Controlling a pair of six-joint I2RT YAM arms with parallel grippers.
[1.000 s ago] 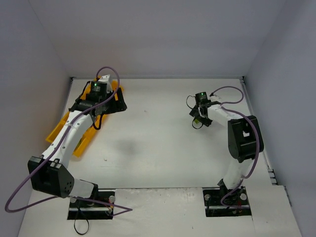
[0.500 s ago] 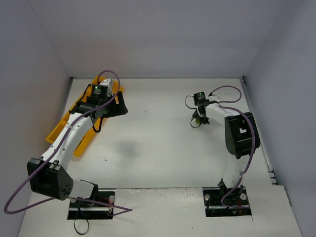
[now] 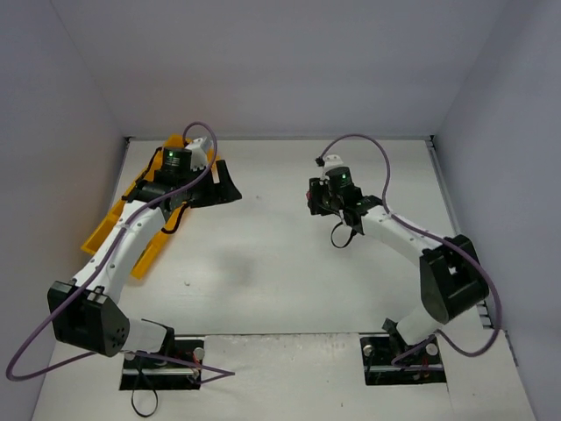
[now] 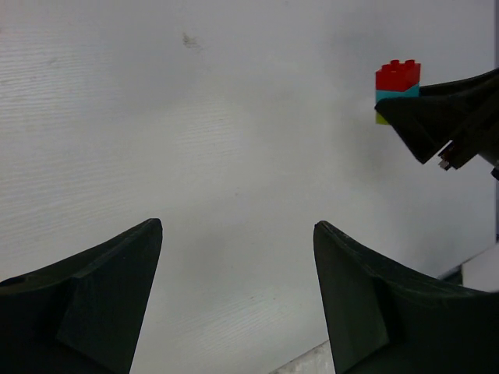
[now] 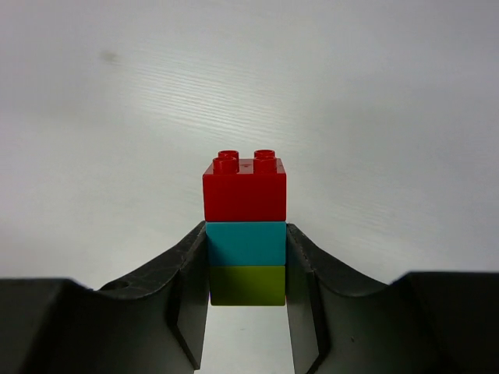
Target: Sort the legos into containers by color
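Our right tool (image 5: 246, 261) pinches a stack (image 5: 245, 195) of red over teal over lime bricks by its lower two, red standing clear, over the worktop (image 5: 117, 117), while our left tool (image 4: 238, 230) stands spread.

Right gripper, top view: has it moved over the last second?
Yes. The right gripper has swung left, away from the right wall, shut on the lego stack.
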